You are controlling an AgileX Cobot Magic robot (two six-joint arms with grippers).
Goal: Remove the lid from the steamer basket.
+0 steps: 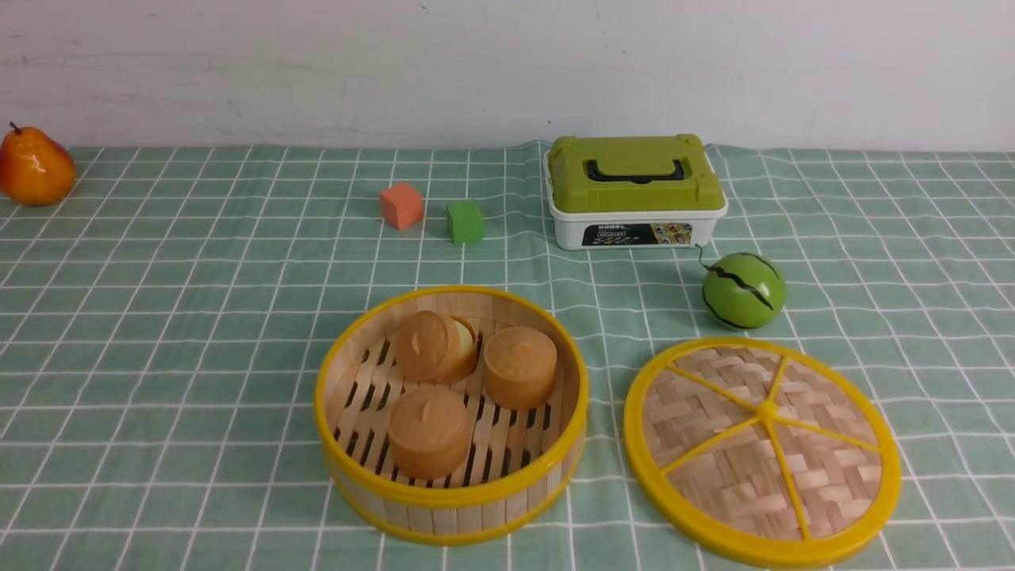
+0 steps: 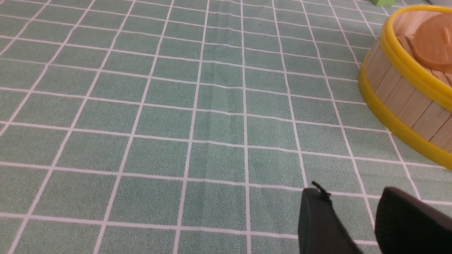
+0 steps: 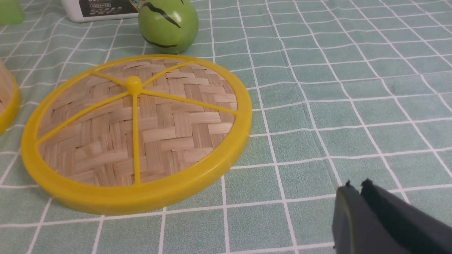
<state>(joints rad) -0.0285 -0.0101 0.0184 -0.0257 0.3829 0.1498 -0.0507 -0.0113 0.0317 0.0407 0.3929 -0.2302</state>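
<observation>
- Right gripper sits low over the checked green tablecloth, its two dark fingers pressed together with only a hairline seam between them, and nothing in their grip.
- It is off to the side of the lid, apart from it, with bare cloth between the fingertips and the yellow rim.
- Over to the left gripper: two dark fingers with a clear strip of cloth showing between them, so the jaws stand apart, and they are empty.
- The left one hovers near the steamer basket, not touching its slatted wall.
- Neither arm shows in the front view.
- The lid lies flat on the cloth, spokes and hub facing up, just to the right of the basket with a narrow gap between the two rims.
- The basket stands open near the table's middle front, yellow rims top and bottom.
- Inside it, three tan round buns: two upright on the slatted floor, the third at the back tipped over on its edge, showing a pale yellow layer.
- Just behind the lid sits a green toy watermelon with black zigzag stripes, close to the rim; whether they touch is not clear.
- Farther back, a white box with a green top and black handle.
- To its left, a green cube and an orange cube, side by side and apart.
- Far back left, by the wall, an orange pear stands upright.
</observation>
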